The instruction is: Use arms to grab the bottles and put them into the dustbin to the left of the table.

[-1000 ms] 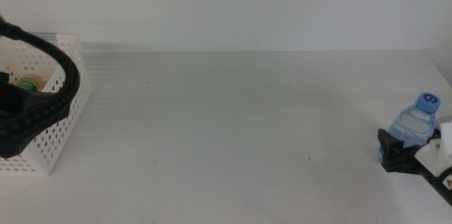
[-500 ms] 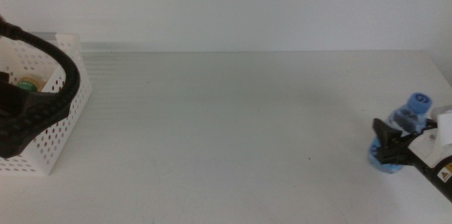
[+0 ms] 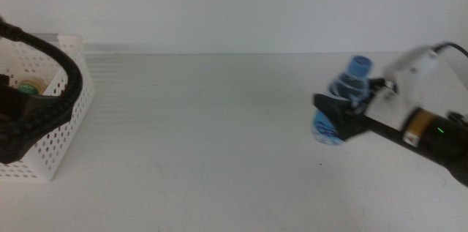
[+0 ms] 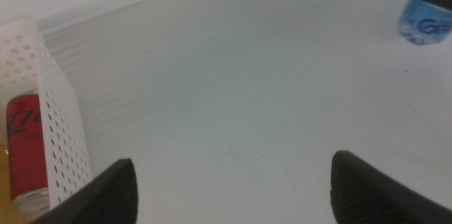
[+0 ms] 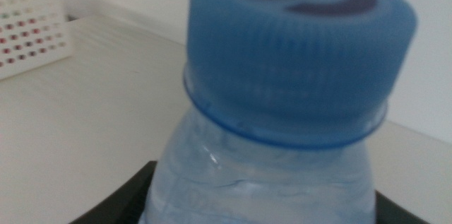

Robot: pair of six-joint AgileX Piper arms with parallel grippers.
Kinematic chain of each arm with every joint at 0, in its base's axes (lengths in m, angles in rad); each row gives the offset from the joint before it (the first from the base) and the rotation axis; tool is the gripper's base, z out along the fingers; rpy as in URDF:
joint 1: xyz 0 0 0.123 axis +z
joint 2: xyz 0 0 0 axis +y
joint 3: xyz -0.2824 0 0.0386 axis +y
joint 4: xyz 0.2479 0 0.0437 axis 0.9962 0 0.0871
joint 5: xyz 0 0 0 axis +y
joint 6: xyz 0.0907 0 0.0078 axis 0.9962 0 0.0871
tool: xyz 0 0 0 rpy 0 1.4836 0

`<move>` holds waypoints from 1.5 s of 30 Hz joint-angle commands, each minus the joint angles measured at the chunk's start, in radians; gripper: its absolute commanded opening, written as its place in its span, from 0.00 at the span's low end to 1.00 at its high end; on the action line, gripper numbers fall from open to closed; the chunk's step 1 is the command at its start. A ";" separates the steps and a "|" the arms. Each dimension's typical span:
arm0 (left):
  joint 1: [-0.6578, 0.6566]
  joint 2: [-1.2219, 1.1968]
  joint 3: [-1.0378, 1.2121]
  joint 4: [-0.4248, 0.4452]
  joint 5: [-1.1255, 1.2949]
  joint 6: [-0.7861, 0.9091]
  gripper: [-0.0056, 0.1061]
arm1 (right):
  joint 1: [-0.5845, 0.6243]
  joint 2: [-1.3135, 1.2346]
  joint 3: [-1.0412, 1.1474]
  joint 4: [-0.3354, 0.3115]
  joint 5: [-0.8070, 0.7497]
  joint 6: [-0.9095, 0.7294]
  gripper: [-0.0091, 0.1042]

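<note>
My right gripper [image 3: 342, 110] is shut on the small blue-capped water bottle [image 3: 340, 102] and holds it tilted above the table [image 3: 219, 137], right of the middle. Its blue cap [image 5: 300, 44] fills the right wrist view. My left gripper [image 4: 229, 189] is open and empty, over the near side of the white perforated dustbin [image 3: 69, 115] at the far left. The red soda can [image 4: 27, 150] lies inside the dustbin. The green-labelled bottle [image 3: 31, 87] also lies in it. The water bottle shows far off in the left wrist view [image 4: 424, 15].
The left arm's dark cable [image 3: 51, 64] loops over the dustbin. A white wall [image 3: 234, 5] stands behind the table's far edge.
The right gripper has lifted the water bottle from the table's right edge and carried it leftward toward the middle. The left arm has not moved.
</note>
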 commanded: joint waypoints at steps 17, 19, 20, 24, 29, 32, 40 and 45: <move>-0.006 -0.004 -0.027 -0.031 -0.060 -0.006 0.86 | 0.300 0.329 -0.777 -0.042 0.226 0.209 0.08; -0.006 -0.004 -0.027 -0.031 -0.060 -0.006 0.86 | 0.306 0.361 -0.803 -0.042 0.237 0.213 0.08; -0.006 -0.004 -0.027 -0.031 -0.060 -0.006 0.86 | 0.306 0.372 -0.808 -0.042 0.237 0.213 0.08; -0.006 -0.004 -0.027 -0.031 -0.060 -0.006 0.86 | 0.313 0.402 -0.808 -0.039 0.232 0.225 0.08; -0.006 -0.004 -0.027 -0.031 -0.060 -0.006 0.86 | 0.331 0.419 -0.808 -0.048 0.230 0.258 0.08; -0.006 -0.004 -0.027 -0.031 -0.060 -0.006 0.86 | 0.354 0.420 -0.808 -0.063 0.231 0.257 0.08; -0.006 -0.004 -0.027 -0.031 -0.060 -0.006 0.86 | 0.381 0.430 -0.808 -0.115 0.234 0.257 0.08; -0.006 -0.004 -0.027 -0.031 -0.060 -0.006 0.86 | 0.389 0.438 -0.808 -0.148 0.241 0.261 0.10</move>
